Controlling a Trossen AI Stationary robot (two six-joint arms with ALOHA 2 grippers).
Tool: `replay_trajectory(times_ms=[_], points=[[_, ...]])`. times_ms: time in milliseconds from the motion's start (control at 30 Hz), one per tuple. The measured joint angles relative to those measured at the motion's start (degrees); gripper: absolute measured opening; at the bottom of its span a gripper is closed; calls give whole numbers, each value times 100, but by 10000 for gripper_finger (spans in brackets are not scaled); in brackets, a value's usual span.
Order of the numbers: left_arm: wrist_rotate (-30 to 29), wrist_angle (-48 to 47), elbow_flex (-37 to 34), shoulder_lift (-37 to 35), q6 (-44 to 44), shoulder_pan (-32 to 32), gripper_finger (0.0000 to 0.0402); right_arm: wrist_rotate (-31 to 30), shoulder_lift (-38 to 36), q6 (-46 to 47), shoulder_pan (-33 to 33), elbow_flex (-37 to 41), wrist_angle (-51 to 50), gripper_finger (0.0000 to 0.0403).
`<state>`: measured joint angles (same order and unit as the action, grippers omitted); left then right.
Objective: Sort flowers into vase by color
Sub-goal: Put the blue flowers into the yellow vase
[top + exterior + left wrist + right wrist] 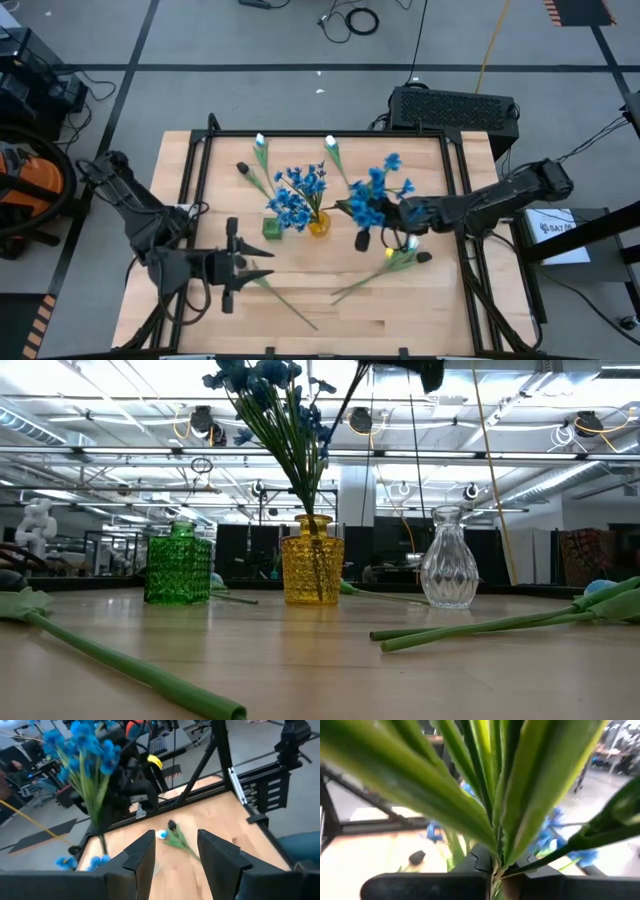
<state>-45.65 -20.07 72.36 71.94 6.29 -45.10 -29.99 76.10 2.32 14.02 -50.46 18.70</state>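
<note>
A blue bunch (300,190) stands with its stems in the yellow vase (312,570), between the green vase (180,568) and the clear vase (447,568). My right gripper (400,214) is above the table right of the yellow vase, shut on a second blue bunch (375,192). White tulips (260,145) (330,146) and a dark bud (242,168) lie near the far edge. More stems (370,278) (290,298) lie toward the near edge. My left gripper (238,265), open, hovers at the near left and touches nothing. My right gripper pinches the second blue bunch by its green stems (496,866) between the two shut fingers, coming from the table's right. The leaves and blue heads (85,745) reach back over the gripper, away from the yellow vase. The bunch is lifted clear of the table.
A black frame (205,150) edges the wooden table. A flower with a dark bud (172,834) lies on the table ahead of my left gripper. Long green stems (120,665) (480,628) lie across the near part of the table.
</note>
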Motion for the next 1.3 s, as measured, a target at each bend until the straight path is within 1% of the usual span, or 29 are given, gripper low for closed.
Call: replay_trajectory(times_ms=[133,300,467,833,1067,1300], points=[[-258,-235,0,0,-41,-79,155,49,258,207,-144,0,0,10],[-366,-757,0,0,-690,-45,154,125,492,498,-229,0,-35,10],[-495,-1142,0,0,-901,84,154,163,647,629,-271,0,3,11],[-502,-1218,0,2,-912,203,154,185,998,790,-402,0,33,13],[-502,-1220,0,2,-923,201,154,185,1005,837,-422,0,-81,27],[-500,-1218,0,2,-921,201,154,185,1005,1131,-435,0,-94,43]])
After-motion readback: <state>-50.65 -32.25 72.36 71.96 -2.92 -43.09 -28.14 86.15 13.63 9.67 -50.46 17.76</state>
